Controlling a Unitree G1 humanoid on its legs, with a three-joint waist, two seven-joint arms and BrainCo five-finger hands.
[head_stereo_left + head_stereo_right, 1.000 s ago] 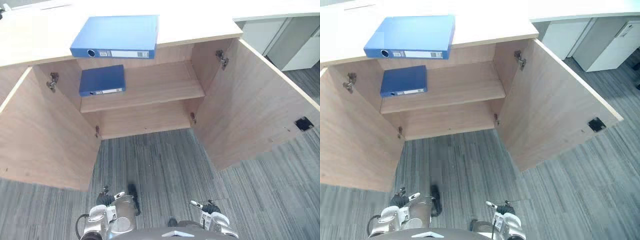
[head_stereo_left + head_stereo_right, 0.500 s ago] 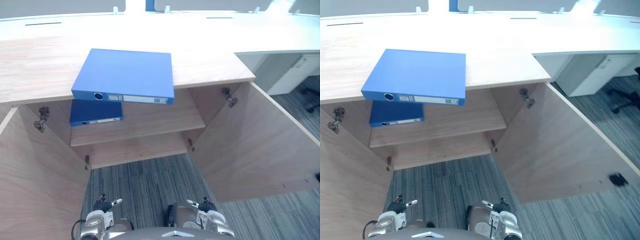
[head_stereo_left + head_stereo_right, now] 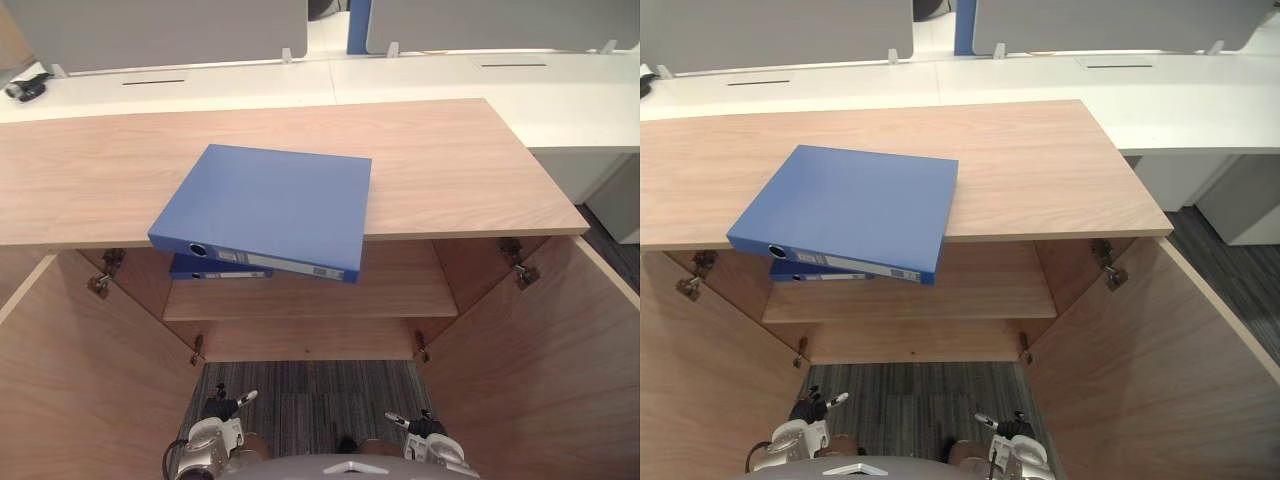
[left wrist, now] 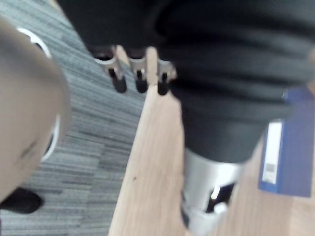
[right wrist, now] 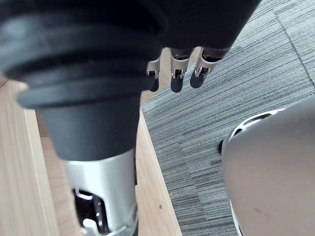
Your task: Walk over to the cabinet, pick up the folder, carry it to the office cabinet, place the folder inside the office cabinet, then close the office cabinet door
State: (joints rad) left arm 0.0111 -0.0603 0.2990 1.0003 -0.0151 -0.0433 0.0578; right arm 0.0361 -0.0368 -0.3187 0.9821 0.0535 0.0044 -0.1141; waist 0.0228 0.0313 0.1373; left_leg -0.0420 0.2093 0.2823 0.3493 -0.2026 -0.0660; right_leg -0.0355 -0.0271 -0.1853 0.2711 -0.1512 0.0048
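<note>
While both hands hang low with nothing in them, two blue folders lie ahead of and above them, nearer the left hand (image 3: 222,407) than the right hand (image 3: 415,428). One folder (image 3: 270,205) lies flat on top of the cabinet (image 3: 450,170), turned at an angle, its spine corner jutting past the front edge. The second folder (image 3: 215,270) lies on the single shelf (image 3: 380,295) inside, just beneath the first and mostly hidden by it. Each spine carries one white label strip, and the upper one also has a round finger hole; the print is too small to read. Two doors stand wide open, the left door (image 3: 70,380) outside the left hand and the right door (image 3: 540,370) outside the right hand, with four metal hinges in sight. The left hand's fingers (image 4: 118,82) and the right hand's fingers (image 5: 176,81) hang loose and released above striped grey carpet (image 3: 310,385).
</note>
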